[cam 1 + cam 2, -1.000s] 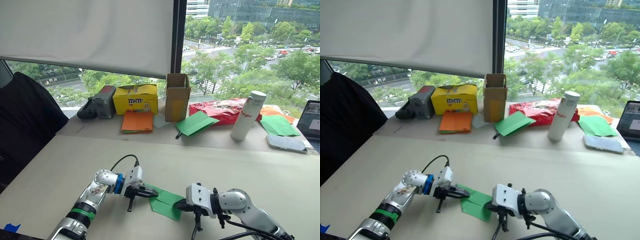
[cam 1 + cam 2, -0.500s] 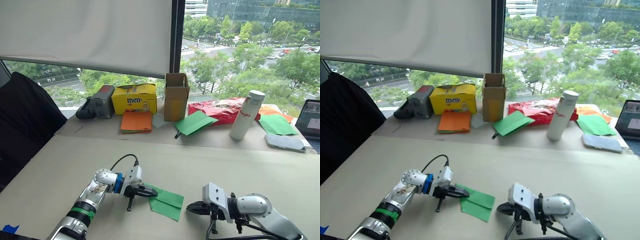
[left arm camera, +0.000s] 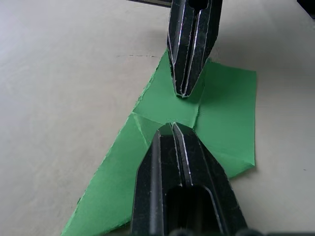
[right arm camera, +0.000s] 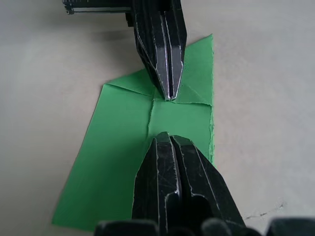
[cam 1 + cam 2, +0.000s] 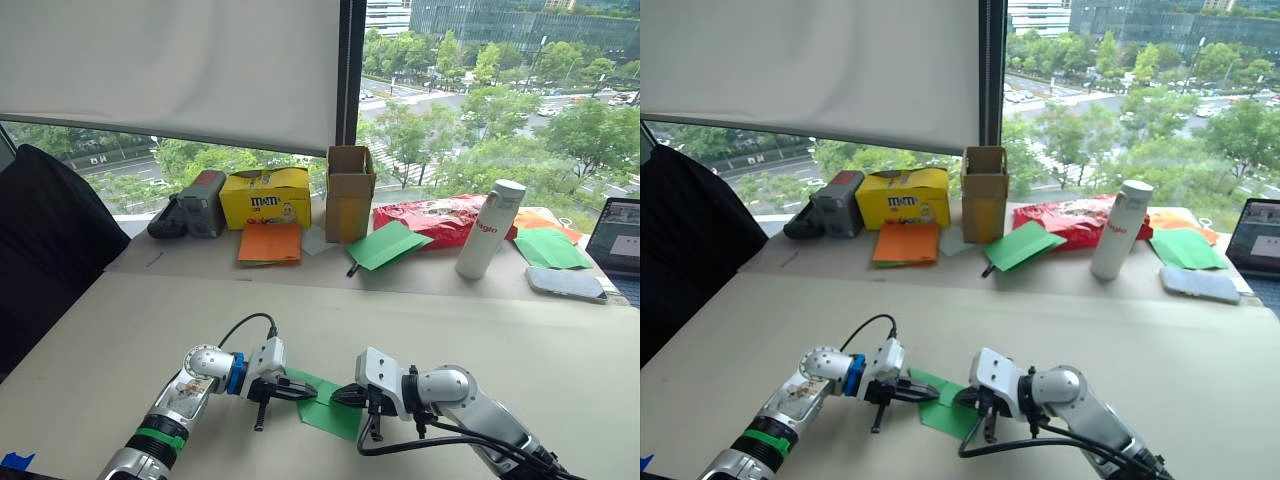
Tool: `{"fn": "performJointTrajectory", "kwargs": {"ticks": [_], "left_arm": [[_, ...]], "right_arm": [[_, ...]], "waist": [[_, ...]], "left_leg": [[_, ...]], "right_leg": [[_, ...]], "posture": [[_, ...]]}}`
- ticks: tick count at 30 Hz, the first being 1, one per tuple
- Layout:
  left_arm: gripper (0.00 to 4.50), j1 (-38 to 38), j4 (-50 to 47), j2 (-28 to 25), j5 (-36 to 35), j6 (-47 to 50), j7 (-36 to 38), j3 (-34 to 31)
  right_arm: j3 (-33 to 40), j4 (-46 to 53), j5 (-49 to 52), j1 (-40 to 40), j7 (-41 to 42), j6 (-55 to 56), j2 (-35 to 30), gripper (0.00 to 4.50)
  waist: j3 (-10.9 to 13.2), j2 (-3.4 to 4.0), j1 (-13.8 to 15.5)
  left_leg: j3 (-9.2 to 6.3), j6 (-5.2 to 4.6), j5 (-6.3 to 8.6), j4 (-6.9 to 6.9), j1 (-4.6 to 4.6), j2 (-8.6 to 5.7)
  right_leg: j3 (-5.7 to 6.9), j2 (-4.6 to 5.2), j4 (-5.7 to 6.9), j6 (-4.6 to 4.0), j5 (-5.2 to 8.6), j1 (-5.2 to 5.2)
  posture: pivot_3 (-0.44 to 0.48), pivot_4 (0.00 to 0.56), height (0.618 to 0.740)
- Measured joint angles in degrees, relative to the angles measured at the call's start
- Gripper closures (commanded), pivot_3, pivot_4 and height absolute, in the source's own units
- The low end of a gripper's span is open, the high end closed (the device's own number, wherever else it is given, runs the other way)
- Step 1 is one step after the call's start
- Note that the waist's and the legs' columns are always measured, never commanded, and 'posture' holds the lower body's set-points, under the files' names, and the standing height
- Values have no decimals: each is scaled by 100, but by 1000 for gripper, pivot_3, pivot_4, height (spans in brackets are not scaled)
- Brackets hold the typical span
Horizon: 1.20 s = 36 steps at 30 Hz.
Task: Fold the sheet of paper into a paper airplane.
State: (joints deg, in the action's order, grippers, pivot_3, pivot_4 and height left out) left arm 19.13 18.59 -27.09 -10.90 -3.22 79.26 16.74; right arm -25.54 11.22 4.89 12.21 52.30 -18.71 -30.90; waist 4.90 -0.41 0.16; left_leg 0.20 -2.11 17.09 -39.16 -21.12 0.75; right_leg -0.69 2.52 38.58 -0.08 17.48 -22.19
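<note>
The sheet of paper (image 5: 325, 405), green and partly folded, lies flat on the near part of the table (image 5: 480, 330), between the two grippers. Left gripper (image 5: 306, 393) comes in from the robot's left, fingers pressed together w/ no gap, tip resting on the paper's left part near a folded-in corner. Right gripper (image 5: 338, 396) comes from the opposite side, fingers also together, tip down on the paper. The two tips face each other, nearly in line, w/ a short strip of green between them along a crease. Neither has paper pinched between its fingers; both lie on top of it.

Left wrist view: own tip (image 3: 171, 129) on the green, other gripper's tip opposite.

Far side of table, well apart: orange paper (image 5: 273, 242), yellow box (image 5: 266, 196), cardboard box (image 5: 349, 193), white bottle (image 5: 483, 230), more green sheets (image 5: 390, 245).
</note>
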Motion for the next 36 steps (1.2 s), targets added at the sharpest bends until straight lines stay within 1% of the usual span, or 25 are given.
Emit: {"fn": "performJointTrajectory", "kwargs": {"ticks": [3,7,12,16,17,19,23,26,28,31,32,33,36], "left_arm": [[4500,-235,-231,28,-27,53,-14,51],[4500,-262,-187,29,-44,62,-102,34],[4500,-308,22,21,-531,508,-101,-346],[4500,-329,-20,-343,-779,1048,-129,-768],[4500,-354,-114,-458,-823,1149,-125,-817],[4500,-545,-624,-734,-923,1422,-74,-876],[4500,-813,-1670,-1152,-1227,2076,-93,-1026],[4500,-928,-2240,-1300,-1337,2310,-233,-1098],[4500,-975,-2412,-1317,-1398,2418,-315,-1104],[4500,-989,-2586,-1317,-1555,2707,-417,-1114],[3953,-989,-2622,-1320,-1629,2800,-442,-1119],[3722,-989,-2674,-1325,-1667,2899,-454,-1123],[2709,-1042,-2695,-1436,-1741,3006,-448,-1123]], "right_arm": [[-33,-70,-37,3,-4,54,40,4475],[-44,-66,-79,4,-6,57,51,4475],[-40,-57,-77,6,-5,62,106,4475],[85,-40,29,-6,20,102,102,4475],[150,-4,68,-15,28,63,61,4475],[359,245,133,-17,22,-125,-74,4475],[909,1102,640,9,25,-702,-267,4475],[1354,1613,1242,-73,8,-1384,-383,4475],[1617,1711,1497,-176,-62,-1703,-424,4475],[1981,1754,1940,-447,-129,-2190,-475,3620],[2076,1754,2089,-551,-143,-2352,-487,3280],[2186,1757,2251,-677,-166,-2516,-482,2945],[2397,1715,2771,-959,-375,-3170,-294,1905]], "waist": [[-2,3,-30],[-5,3,-35],[-5,4,-91],[17,7,-112],[26,5,-102],[34,0,-89],[40,4,-74],[44,6,-44],[44,7,-31],[47,4,-20],[47,4,-18],[47,4,-15],[54,-1,-44]], "left_leg": [[1,0,0,0,2,2],[1,0,0,0,5,3],[1,0,0,0,7,6],[-4,1,-1,0,6,15],[-7,4,-3,-1,6,14],[-8,10,-7,-2,-8,10],[-17,10,-6,1,-14,7],[-26,10,-6,7,1,6],[-25,10,-6,8,2,6],[-26,10,-6,9,-2,7],[-25,10,-6,11,-2,7],[-25,10,-6,13,-4,6],[-21,10,-6,20,-12,7]], "right_leg": [[-2,-3,10,1,1,-1],[-2,-4,14,2,1,0],[-2,-4,26,7,4,-4],[0,-5,33,8,5,-13],[3,-5,34,7,4,-22],[3,-4,36,0,0,-48],[-3,22,27,-2,-1,-39],[-2,39,6,-2,-1,-17],[-2,39,2,-2,-1,-14],[-2,37,-2,-2,-1,-14],[-2,37,-3,-2,-1,-14],[-3,38,-4,-2,-1,-14],[-8,37,-4,-3,-2,-8]], "posture": [[0,150,656],[0,150,656],[0,150,656],[0,150,656],[0,150,656],[0,150,656],[0,150,656],[0,150,656],[0,150,656],[0,150,656],[0,150,656],[0,150,656],[0,150,656]]}}
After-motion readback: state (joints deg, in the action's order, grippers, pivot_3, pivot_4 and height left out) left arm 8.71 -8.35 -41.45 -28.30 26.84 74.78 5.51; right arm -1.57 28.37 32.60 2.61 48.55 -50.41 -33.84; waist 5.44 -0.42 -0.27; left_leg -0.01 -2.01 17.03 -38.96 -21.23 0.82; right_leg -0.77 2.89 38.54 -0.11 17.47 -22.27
